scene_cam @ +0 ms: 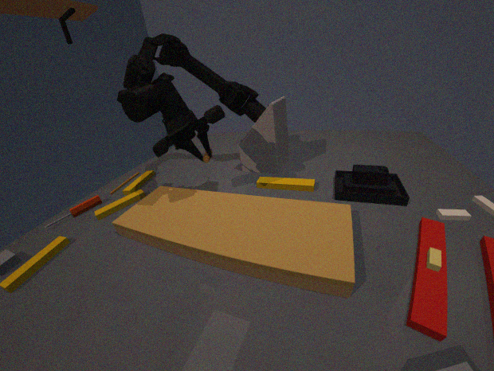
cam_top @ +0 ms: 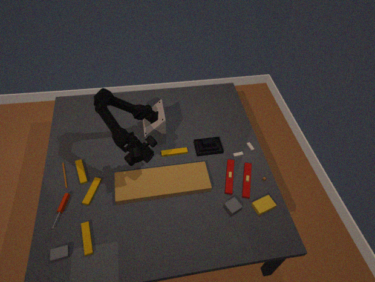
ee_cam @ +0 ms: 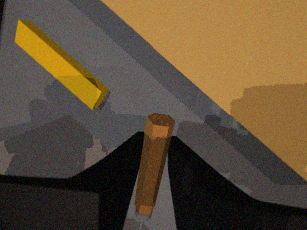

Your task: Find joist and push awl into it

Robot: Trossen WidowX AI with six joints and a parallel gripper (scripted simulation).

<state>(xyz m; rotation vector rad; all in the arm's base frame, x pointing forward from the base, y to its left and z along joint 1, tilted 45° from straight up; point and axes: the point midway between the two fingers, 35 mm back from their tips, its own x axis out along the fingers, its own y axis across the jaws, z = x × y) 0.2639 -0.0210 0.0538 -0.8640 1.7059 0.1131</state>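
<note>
My gripper [cam_top: 133, 160] [scene_cam: 203, 154] [ee_cam: 155, 140] is shut on the awl [scene_cam: 205, 158] [ee_cam: 155, 158], a brown wooden rod that lies between the black fingers. It hangs just behind the back left corner of the tan floor panel [cam_top: 162, 181] [scene_cam: 247, 229] [ee_cam: 224, 59], low over the table. The black tray [scene_cam: 371, 194] stands behind the panel's right end, and a black block, the stud finder [scene_cam: 370, 170], sits in it. In the top view the arm hides the awl.
Yellow bars lie behind the panel [cam_top: 173, 151] [scene_cam: 285, 182] and to its left [cam_top: 91, 190] [cam_top: 80, 170]. A red screwdriver [cam_top: 63, 202] lies far left. Two red levels [cam_top: 229, 176] [cam_top: 247, 180], grey and yellow blocks lie right. The arm's grey mounting plate [cam_top: 154, 119] stands behind.
</note>
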